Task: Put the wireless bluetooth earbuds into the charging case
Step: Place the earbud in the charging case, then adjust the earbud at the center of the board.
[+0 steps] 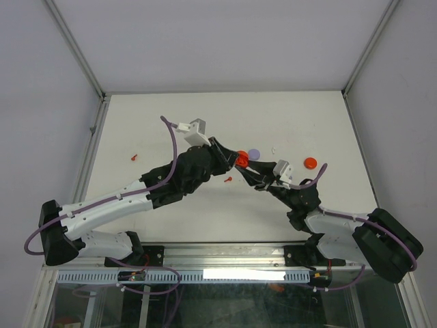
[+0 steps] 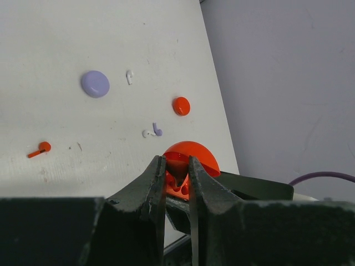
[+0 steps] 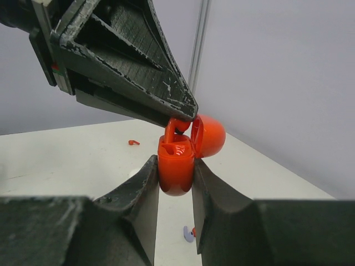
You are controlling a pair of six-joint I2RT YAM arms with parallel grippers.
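The step in hand appears to be seating one bud. The right gripper (image 3: 176,162) is clamped on the body of the red charging case (image 3: 176,180) and holds it raised above the table (image 1: 205,116). The case's lid (image 3: 209,136) is swung open to one side. Directly over the case, the left gripper (image 3: 186,113) is pinched narrow on a red earbud (image 3: 174,128). The bud's lower end sits at the mouth of the case, but whether it has entered its socket cannot be told.

The next move likely calls for a short, straight push down into the well while the right gripper keeps the case steady, then a release. The left fingertips sit right beside the open lid, so sideways drift there could knock it.

Around the case the air is free. On the table, a purple puck (image 1: 254,154) lies just beside the case. A red puck (image 1: 311,162) lies farther out toward the table's right edge, where the wall (image 2: 288,83) rises. A loose red bud (image 1: 228,180) lies on the near side of the case, and another red bud (image 1: 134,157) lies well apart to its left. A white bud (image 2: 129,77) and a pale purple bud (image 2: 157,130) lie beyond it.
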